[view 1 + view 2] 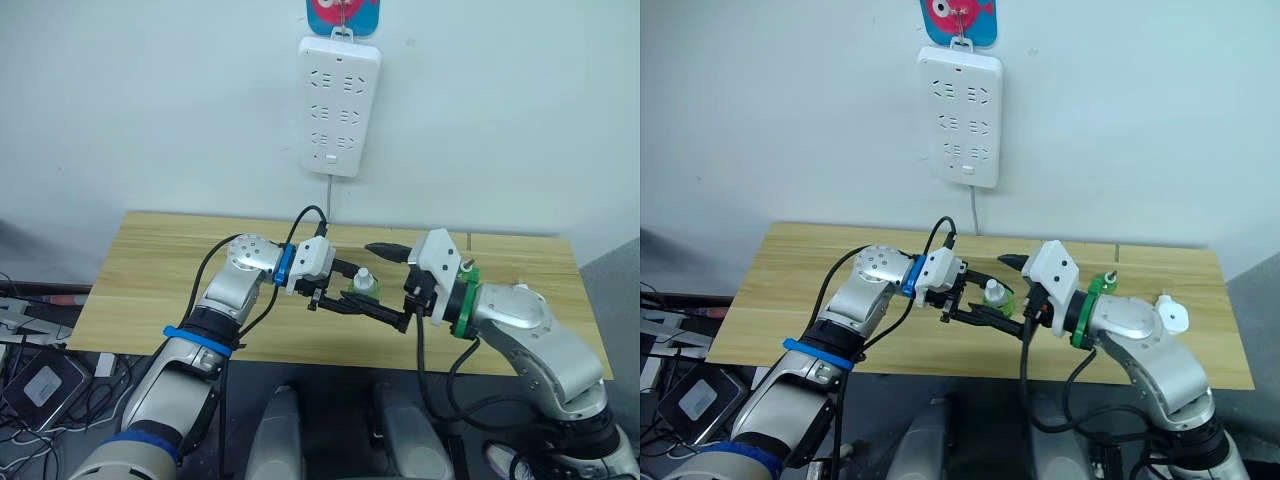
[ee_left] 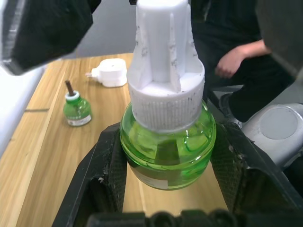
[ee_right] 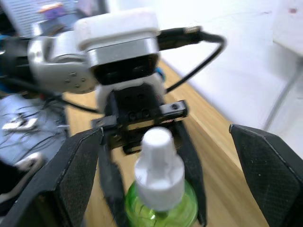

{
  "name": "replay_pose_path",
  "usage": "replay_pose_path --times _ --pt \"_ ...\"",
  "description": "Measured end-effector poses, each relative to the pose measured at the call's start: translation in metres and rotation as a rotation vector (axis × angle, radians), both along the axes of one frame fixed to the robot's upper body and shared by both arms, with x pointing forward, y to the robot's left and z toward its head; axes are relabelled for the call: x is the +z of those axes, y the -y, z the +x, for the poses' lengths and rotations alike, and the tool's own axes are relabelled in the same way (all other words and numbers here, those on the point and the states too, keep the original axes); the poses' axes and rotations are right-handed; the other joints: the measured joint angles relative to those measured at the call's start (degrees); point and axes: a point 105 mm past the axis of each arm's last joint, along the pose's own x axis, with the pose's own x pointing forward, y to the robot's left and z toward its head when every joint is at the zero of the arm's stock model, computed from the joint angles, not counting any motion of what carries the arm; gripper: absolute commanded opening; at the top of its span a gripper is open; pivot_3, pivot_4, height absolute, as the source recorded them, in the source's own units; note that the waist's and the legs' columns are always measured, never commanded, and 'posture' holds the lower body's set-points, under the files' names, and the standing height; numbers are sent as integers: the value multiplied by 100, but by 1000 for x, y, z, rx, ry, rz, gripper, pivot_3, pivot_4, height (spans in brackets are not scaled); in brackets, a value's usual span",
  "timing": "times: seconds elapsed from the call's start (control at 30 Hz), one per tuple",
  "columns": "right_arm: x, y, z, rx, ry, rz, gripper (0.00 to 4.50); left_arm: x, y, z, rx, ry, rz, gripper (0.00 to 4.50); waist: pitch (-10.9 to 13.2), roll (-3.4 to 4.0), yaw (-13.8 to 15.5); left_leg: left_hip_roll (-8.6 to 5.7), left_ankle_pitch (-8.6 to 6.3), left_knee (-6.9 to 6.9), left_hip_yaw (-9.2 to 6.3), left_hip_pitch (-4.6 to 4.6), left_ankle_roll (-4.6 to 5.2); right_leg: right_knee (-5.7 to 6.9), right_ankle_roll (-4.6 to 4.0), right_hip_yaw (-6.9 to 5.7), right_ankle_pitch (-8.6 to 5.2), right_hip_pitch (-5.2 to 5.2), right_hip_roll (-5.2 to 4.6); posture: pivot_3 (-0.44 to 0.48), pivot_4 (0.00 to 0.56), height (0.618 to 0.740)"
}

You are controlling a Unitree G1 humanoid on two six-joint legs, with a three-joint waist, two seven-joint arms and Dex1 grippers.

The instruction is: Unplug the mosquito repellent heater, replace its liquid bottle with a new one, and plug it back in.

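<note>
My left gripper is shut on a new liquid bottle, green with a white ribbed cap, held upright above the wooden table. My right gripper is open, with one finger on each side of the bottle's cap and not touching it. The mosquito repellent heater, a small white unit, lies unplugged on the table in the left wrist view. Near it stands a second green bottle with no cap and a dark wick showing.
A long white power strip hangs on the wall above the table's back edge, its cord running down behind the table. A person's hand shows beyond the table's far end. Cables and boxes lie on the floor to the left.
</note>
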Motion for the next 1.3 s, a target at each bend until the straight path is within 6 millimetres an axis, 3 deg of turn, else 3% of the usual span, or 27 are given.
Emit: replay_pose_path --times 0.2,0.47,0.63,0.83,0.97,1.13,1.3 --pt "-4 8 14 -114 19 -13 4475 4 7 4 -10 25 -13 2235 -1 0 -2 -1 0 -1 1 0 0 -1 0 0 0 0 0 -52 255 740" --pt "-5 33 1 -112 9 -54 4475 3 8 6 0 13 -16 2235 -1 0 -8 0 0 0 1 0 2 1 0 0 0 0 1 -60 259 740" --pt "4 60 0 -176 -6 -51 4475 3 4 6 7 13 -21 2235 -2 0 -13 1 0 0 2 1 2 5 -1 1 0 0 2 -65 265 740" --pt "3 28 -16 -12 -70 19 4475 3 5 6 0 11 -22 2235 -2 0 -26 2 0 1 0 2 2 9 -1 0 0 0 8 -65 265 740" --pt "6 10 -9 10 -41 36 4475 5 8 7 -4 14 -27 2235 -2 0 -24 0 0 2 0 1 2 9 0 1 0 0 6 -65 265 740" --pt "1 11 15 -90 -2 15 4475 5 8 6 -12 19 -27 2235 -2 0 -21 1 1 1 -1 0 2 9 -1 -1 0 -1 5 -57 266 740" --pt "-2 17 14 -85 10 -14 4475 5 8 7 -9 20 -21 2235 -2 0 -18 1 0 0 -1 0 2 8 -1 0 0 -1 5 -63 269 740"
